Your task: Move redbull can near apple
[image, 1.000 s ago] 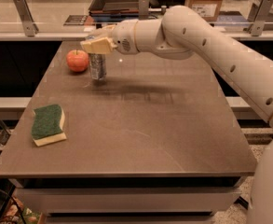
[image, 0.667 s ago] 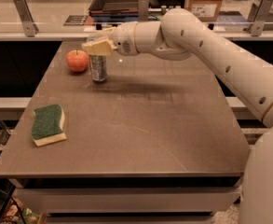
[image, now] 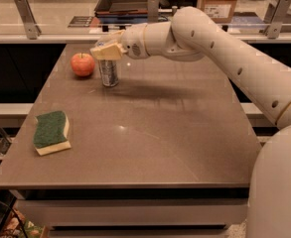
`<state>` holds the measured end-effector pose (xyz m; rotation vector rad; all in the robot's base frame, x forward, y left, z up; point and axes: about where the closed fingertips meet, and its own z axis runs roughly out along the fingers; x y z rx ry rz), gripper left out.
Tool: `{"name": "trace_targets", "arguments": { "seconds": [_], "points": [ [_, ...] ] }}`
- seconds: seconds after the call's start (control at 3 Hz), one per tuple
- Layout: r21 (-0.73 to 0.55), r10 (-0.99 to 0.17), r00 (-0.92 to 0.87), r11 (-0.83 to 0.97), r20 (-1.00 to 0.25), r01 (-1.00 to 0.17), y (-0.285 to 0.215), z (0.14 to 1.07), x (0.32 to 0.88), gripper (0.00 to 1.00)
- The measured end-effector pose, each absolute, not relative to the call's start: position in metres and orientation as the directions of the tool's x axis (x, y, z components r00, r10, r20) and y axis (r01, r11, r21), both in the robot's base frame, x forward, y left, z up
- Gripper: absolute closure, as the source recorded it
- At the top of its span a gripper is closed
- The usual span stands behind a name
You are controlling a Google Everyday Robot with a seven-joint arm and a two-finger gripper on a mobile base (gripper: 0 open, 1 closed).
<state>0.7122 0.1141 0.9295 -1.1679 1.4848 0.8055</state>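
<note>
One redbull can (image: 109,73) upright just beside apple (image: 83,64), top hidden under jaws, grip closed.

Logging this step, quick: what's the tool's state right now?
The tool: at the top of the redbull can, which stands beside the apple; closed.

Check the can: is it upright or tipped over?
Upright. The can stands on its base on the table, beside the apple, with its sides vertical. The gripper sits over its top.
</note>
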Motion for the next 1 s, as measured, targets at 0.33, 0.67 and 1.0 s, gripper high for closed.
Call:
{"name": "trace_targets", "arguments": {
  "seconds": [0.33,0.67,1.0],
  "points": [
    [-0.094,-0.276,0.008,0.3,-0.961,-0.949,0.1132,0.927,0.7147,1.0],
    [-0.093,-0.275,0.008,0.296,-0.961,-0.951,0.1159,0.9265,0.7139,0.82],
    [-0.092,-0.275,0.008,0.292,-0.961,-0.952,0.1189,0.9259,0.7131,0.59]
  ]
}}
